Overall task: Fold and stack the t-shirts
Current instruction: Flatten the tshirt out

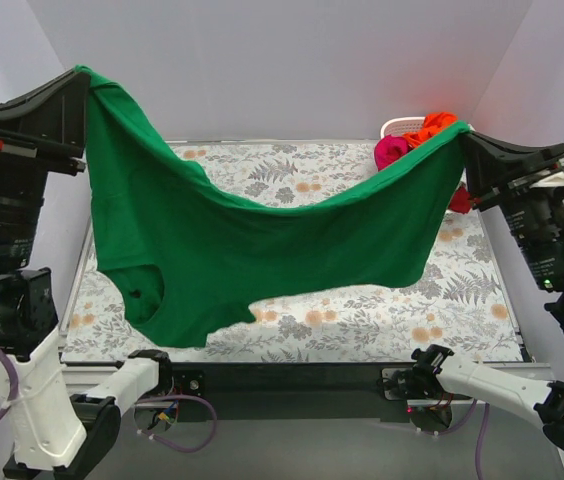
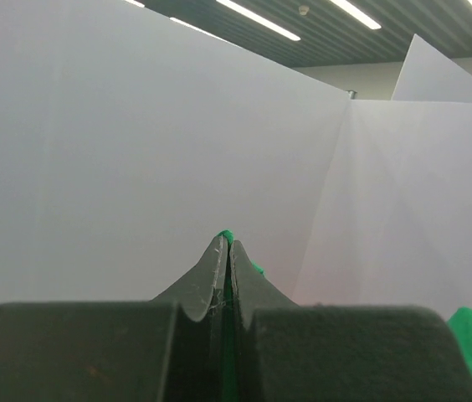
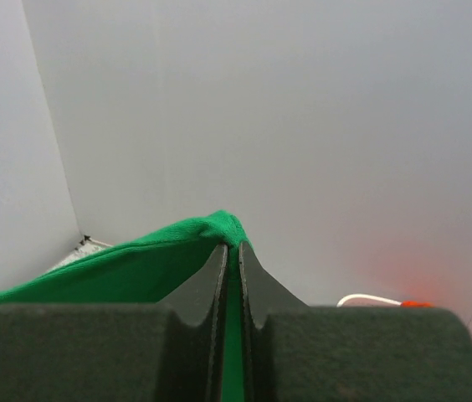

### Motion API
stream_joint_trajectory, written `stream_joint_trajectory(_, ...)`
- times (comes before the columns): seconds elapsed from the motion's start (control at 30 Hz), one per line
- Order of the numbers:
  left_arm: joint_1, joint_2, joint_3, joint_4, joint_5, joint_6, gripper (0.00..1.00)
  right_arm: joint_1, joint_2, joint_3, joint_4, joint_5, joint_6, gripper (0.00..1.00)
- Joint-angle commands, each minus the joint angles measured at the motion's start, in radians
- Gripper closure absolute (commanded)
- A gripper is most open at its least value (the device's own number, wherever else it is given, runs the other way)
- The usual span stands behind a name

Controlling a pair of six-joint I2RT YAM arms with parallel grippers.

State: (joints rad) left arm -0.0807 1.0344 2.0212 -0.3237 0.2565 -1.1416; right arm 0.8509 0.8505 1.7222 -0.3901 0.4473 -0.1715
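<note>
The green t-shirt (image 1: 262, 245) hangs spread in the air above the table, held at two corners. My left gripper (image 1: 84, 78) is shut on its upper left corner, high at the left; a sliver of green (image 2: 227, 238) shows between the shut fingers. My right gripper (image 1: 465, 135) is shut on its right corner, lower than the left; the green cloth (image 3: 135, 264) runs off to the left from the fingers. The shirt sags in the middle and its lower left part hangs lowest. Orange (image 1: 437, 125), magenta pink (image 1: 391, 151) and dark red (image 1: 459, 201) shirts sit at the back right.
A white plastic basket (image 1: 399, 125) stands at the back right corner, holding the orange shirt; its rim (image 3: 370, 299) shows in the right wrist view. The table has a floral-patterned cover (image 1: 362, 315). White walls enclose the back and sides.
</note>
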Motion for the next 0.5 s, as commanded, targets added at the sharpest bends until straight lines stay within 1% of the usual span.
stream_joint_trajectory(0.0, 0.006, 0.053, -0.134, -0.002, -0.025, -0.003, 1.00, -0.003, 0.031, -0.050, 0.019, 0.054, 0.006, 0.99)
stream_joint_trajectory(0.1, 0.006, 0.117, -0.188, 0.012, -0.056, -0.007, 1.00, -0.003, 0.087, -0.085, 0.045, 0.102, -0.002, 0.99)
stream_joint_trajectory(0.13, 0.006, 0.166, -0.191, 0.012, -0.057, -0.009, 1.00, -0.003, 0.102, -0.093, 0.051, 0.129, -0.005, 0.99)
stream_joint_trajectory(0.33, 0.007, 0.279, -0.202, 0.070, -0.065, -0.010, 1.00, -0.021, 0.219, -0.138, 0.149, 0.221, -0.045, 0.99)
stream_joint_trajectory(0.4, 0.010, 0.331, -0.176, 0.087, -0.048, -0.006, 1.00, -0.051, 0.260, -0.130, 0.168, 0.208, -0.046, 0.99)
stream_joint_trajectory(0.43, 0.015, 0.378, -0.136, 0.090, -0.022, -0.001, 1.00, -0.097, 0.286, -0.122, 0.181, 0.173, -0.037, 0.99)
stream_joint_trajectory(0.47, 0.018, 0.378, -0.107, 0.091, -0.022, 0.003, 1.00, -0.122, 0.298, -0.113, 0.183, 0.151, -0.031, 0.99)
